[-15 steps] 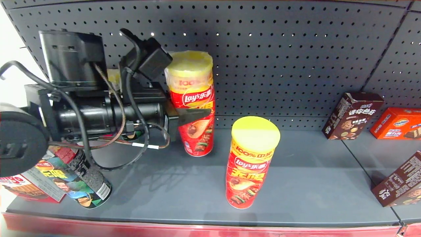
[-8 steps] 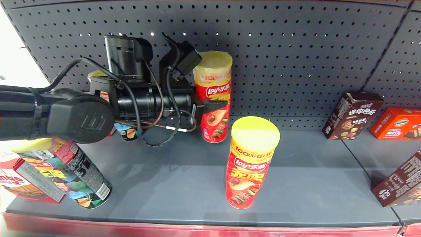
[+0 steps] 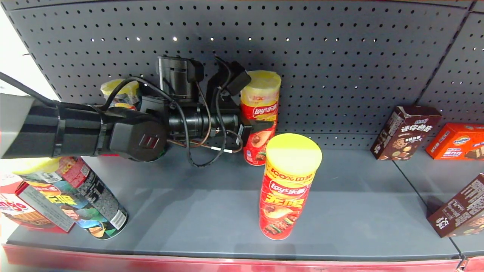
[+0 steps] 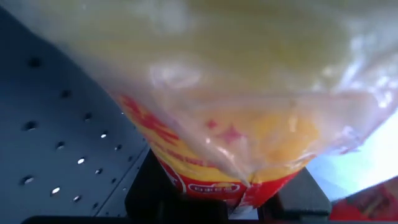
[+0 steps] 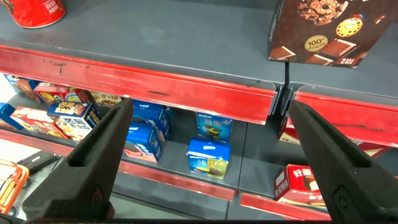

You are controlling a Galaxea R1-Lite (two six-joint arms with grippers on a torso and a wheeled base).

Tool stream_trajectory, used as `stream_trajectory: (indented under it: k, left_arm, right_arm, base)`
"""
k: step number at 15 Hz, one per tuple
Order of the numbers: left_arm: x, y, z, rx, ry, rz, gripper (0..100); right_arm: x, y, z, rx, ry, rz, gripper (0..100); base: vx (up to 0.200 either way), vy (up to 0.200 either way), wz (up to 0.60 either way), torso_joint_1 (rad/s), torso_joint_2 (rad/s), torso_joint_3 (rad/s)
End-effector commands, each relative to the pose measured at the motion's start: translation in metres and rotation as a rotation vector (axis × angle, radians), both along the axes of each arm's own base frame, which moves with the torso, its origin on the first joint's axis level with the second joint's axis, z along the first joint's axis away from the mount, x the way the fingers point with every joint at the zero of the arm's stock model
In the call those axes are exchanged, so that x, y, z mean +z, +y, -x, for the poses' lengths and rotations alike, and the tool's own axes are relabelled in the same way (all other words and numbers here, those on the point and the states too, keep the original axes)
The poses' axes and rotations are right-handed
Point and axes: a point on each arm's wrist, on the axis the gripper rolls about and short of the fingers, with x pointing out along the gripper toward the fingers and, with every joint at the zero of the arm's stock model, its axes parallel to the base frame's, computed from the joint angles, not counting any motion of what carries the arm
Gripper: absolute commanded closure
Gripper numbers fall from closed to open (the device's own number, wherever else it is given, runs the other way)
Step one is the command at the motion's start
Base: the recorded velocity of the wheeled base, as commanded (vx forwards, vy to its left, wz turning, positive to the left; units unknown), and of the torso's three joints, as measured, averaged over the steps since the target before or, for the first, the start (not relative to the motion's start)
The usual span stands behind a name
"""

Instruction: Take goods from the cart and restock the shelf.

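My left gripper (image 3: 258, 127) is shut on a red chips can with a yellow lid (image 3: 261, 109). It holds the can upright at the back of the grey shelf (image 3: 359, 204), close to the pegboard; whether its base touches the shelf I cannot tell. In the left wrist view the can's wrapped lid (image 4: 236, 118) sits above the dark fingers (image 4: 155, 193). A second, matching can (image 3: 289, 185) stands upright nearer the front, just right of the held one. My right gripper (image 5: 211, 168) hangs open and holds nothing, in front of the shelf's red front edge (image 5: 155, 81).
A green-and-black can (image 3: 90, 206) stands beside a red box (image 3: 26, 217) at the front left. Another yellow-lidded can (image 3: 117, 90) stands behind my left arm. Brown boxes (image 3: 404, 132) (image 3: 457, 211) and an orange box (image 3: 457, 139) sit at the right. Blue boxes (image 5: 208, 155) fill a lower shelf.
My left arm has carried the held can to the right and deeper, towards the pegboard and lower to the shelf. The front can has stayed put.
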Motion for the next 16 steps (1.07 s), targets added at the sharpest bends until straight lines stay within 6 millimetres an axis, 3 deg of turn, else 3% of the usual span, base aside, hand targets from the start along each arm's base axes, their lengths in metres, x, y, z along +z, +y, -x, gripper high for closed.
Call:
stream_trajectory:
  k: [1, 13, 14, 16]
  left_arm:
    - [-0.009, -0.007, -0.008, -0.007, 0.010, -0.006, 100]
    - [-0.035, -0.017, -0.008, -0.026, 0.058, -0.047, 100]
    - [-0.036, -0.017, -0.008, -0.025, 0.054, -0.051, 0]
    - [-0.036, -0.015, -0.007, -0.022, 0.057, -0.054, 0]
  right_arm:
    - [0.000, 0.000, 0.000, 0.001, 0.002, 0.001, 0]
    - [0.000, 0.000, 0.000, 0.001, 0.002, 0.001, 0]
    - [0.000, 0.000, 0.000, 0.001, 0.002, 0.001, 0]
    - [0.000, 0.000, 0.000, 0.001, 0.002, 0.001, 0]
  base:
    - [0.000, 0.000, 0.00, 0.000, 0.00, 0.000]
    - [0.000, 0.000, 0.00, 0.000, 0.00, 0.000]
    - [0.000, 0.000, 0.00, 0.000, 0.00, 0.000]
    - [0.000, 0.000, 0.00, 0.000, 0.00, 0.000]
